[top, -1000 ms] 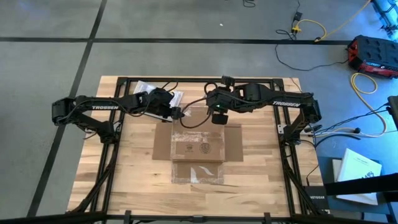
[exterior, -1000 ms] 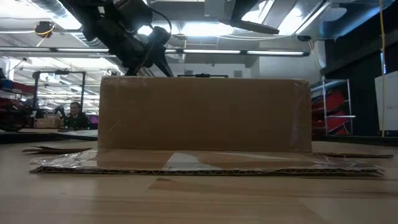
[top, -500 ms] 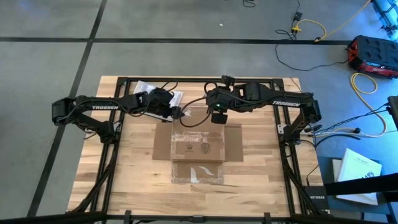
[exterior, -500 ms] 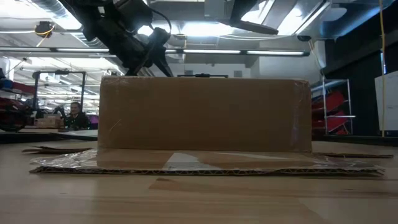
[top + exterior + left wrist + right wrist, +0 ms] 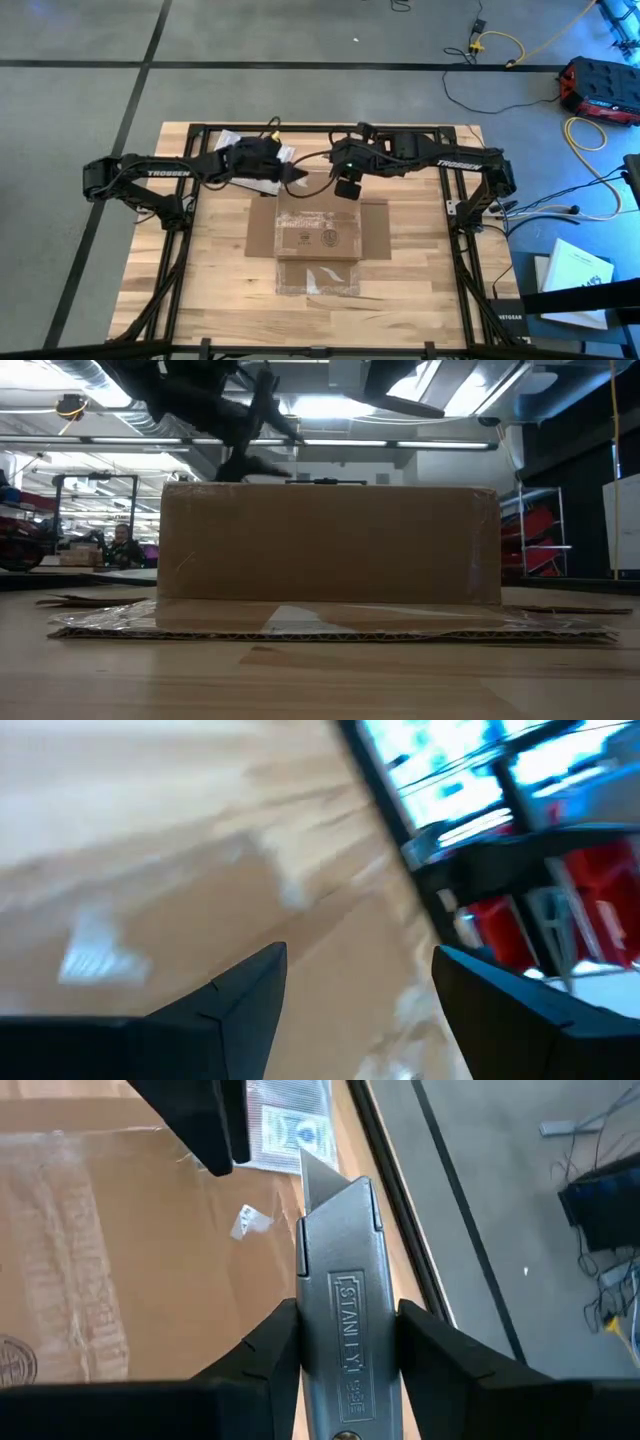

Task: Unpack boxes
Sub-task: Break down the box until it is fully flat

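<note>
The brown cardboard box stands in the middle of the table, its side and near flaps spread flat on the wood; shiny tape shows on them. My left gripper hovers open over the box's far left corner, nothing between its fingers; in the low view it is a blur above the box's top edge. My right gripper hangs over the box's far edge, shut on a grey metal utility knife whose blade points toward the table's far left. My right gripper pinches the knife's body between its two fingers, one on each narrow edge, level with the embossed lettering. The fingers lie along the knife, which sticks out ahead of them, slanting downward. The knife is lifted clear, its blade above the box's far edge.
A clear plastic bag with a printed label lies on the table beyond the box's far left corner, under my left arm. Black frame bars run along the table's edges. A person sits far off in the room.
My left gripper has tipped its fingers upward and risen a little above the box's far left corner, still open. My right gripper has rolled slightly in place with the knife. The box has stayed put.
</note>
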Controlling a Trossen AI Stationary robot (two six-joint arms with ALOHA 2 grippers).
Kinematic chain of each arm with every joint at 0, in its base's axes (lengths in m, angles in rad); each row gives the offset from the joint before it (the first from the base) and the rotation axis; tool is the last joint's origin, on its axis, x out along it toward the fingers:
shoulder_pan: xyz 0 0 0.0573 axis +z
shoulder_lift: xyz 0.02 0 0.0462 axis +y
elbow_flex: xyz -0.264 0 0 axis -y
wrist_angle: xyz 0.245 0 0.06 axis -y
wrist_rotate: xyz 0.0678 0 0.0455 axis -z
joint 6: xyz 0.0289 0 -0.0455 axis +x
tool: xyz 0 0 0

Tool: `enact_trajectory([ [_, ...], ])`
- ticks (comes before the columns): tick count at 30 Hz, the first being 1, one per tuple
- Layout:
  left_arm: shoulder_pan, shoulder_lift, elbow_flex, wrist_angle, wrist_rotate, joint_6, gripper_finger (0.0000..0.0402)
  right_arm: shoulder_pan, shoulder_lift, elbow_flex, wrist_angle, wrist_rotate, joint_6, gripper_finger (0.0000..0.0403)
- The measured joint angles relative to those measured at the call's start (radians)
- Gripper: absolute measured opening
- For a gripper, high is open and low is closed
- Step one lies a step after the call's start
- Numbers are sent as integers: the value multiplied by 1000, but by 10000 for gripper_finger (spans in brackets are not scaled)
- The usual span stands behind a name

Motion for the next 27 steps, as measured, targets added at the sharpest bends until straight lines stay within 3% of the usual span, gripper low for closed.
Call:
enact_trajectory([
  [6, 4, -1, 2, 62, -1, 127, 239, -19, 0, 0, -6, 9, 65, 122],
  [21, 0, -1, 2, -110, -1, 142, 239, -18, 0, 0, 149, 29, 172, 122],
  [27, 0, -1, 2, -162, -1, 142, 239, -18, -28, 0, 167, -38, 218, 122],
])
